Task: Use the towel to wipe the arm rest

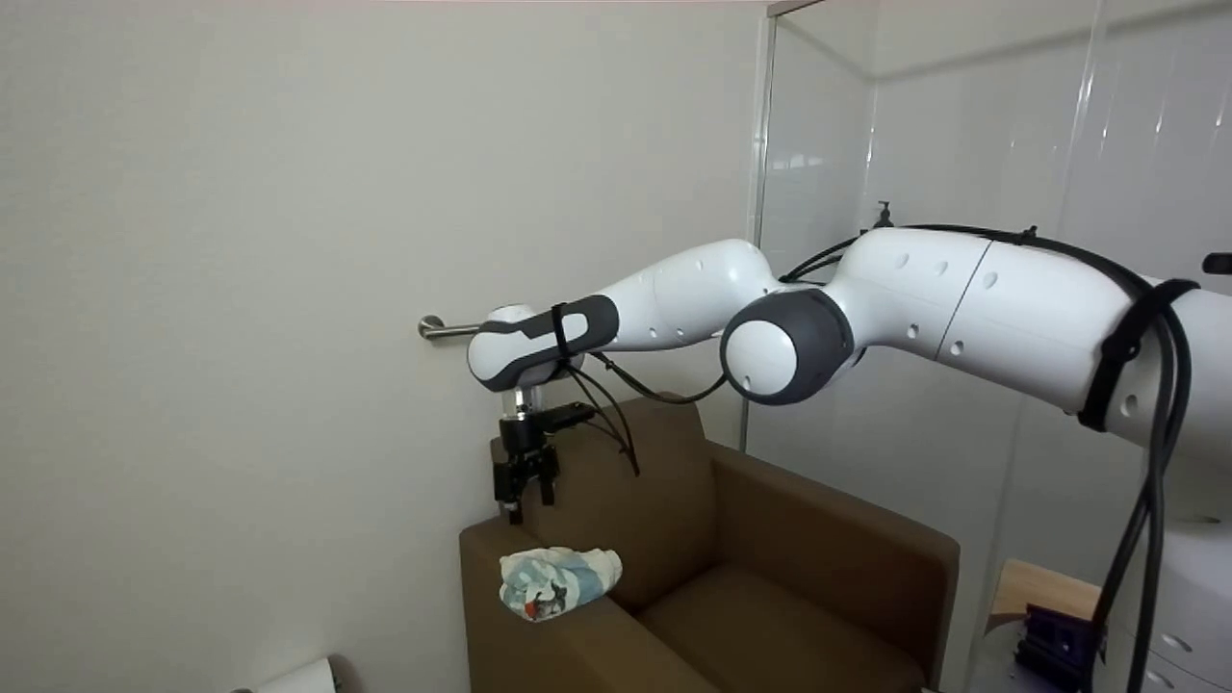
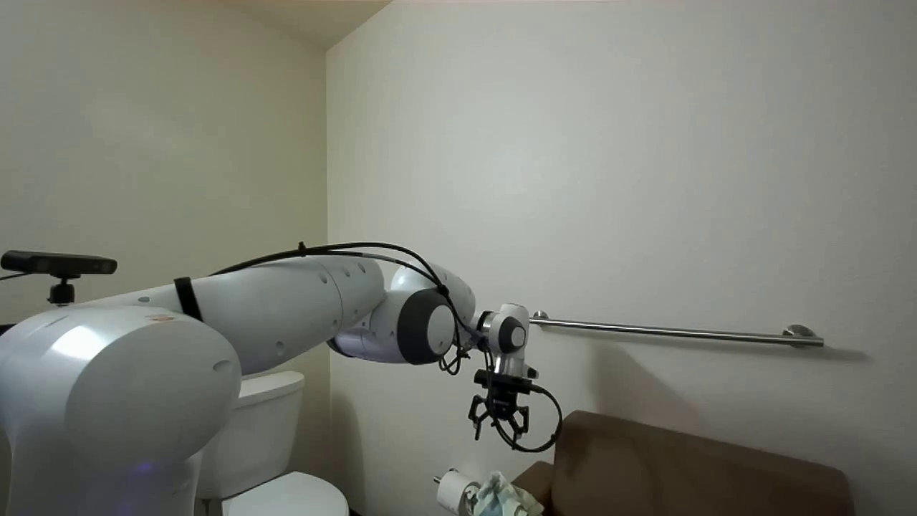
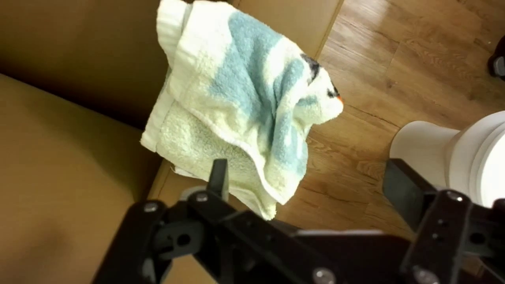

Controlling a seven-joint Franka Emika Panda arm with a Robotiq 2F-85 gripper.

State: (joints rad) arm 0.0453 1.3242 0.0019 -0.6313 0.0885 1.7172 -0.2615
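— Below centre in an exterior view, find the towel [image 1: 560, 583]: bunched on top of the arm rest [image 1: 589, 659], touching, with a flap seemingly past the outer edge.

— And the gripper [image 1: 531, 508]?

— Above the towel in both exterior views, pointing down, not touching. Fingers [image 3: 401, 187] spread wide, nothing pinched.

— Step in hand, at a guess?

— Taking hold of the towel, with wiping to follow. Shift first towards the upper left of the wrist view, to bring a thick fold into the gap; at present over only the towel's lower right part and floor [image 3: 378, 83].

— Then?

— Lower straight and slowly. Close on several layers rather than one thin hem, without nipping the chair [image 1: 645, 510]. Leave enough soft stuff below the fingers to pad the stroke. Sweep lengthwise afterwards, light and even; watch for slipping at the overhang.

— And the count?

— One towel. One gripper, two fingers. One chair. Two arm rests: one under the towel, plus the opposite arm rest [image 1: 837, 539], right of centre in an exterior view. One rail [image 2: 680, 332], right half of an exterior view. One toilet [image 2: 261, 437], lower left there. One roll [image 2: 453, 491], bottom middle.
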